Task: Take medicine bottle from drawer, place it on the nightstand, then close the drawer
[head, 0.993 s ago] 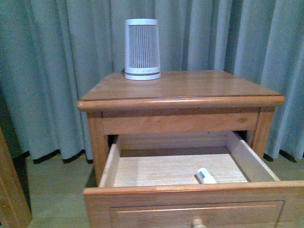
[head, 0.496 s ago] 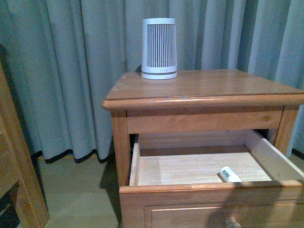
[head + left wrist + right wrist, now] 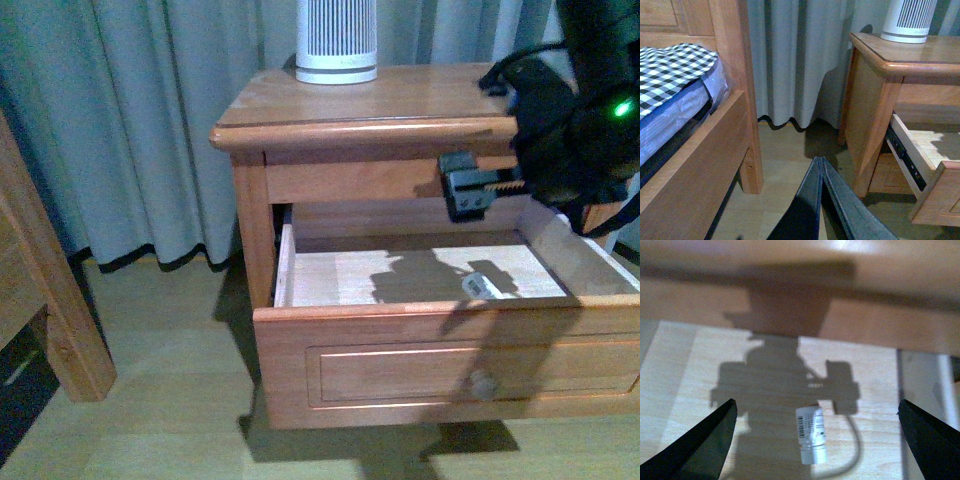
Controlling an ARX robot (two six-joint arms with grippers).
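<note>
The nightstand stands before the curtain with its upper drawer pulled out. The small white medicine bottle lies on its side on the pale drawer floor, towards the right, partly in the arm's shadow. My right gripper hangs open over the drawer, above and a little behind the bottle. In the right wrist view the bottle lies between the wide-open fingers of the right gripper, untouched. My left gripper is shut and empty, low over the floor left of the nightstand.
A large white ribbed device stands at the back of the nightstand top. A wooden bed frame with checked bedding is to the left. Its leg shows in the front view. Grey curtains hang behind.
My right arm has come into the front view and now hovers over the open drawer. The view has dropped and the nightstand sits higher in frame.
</note>
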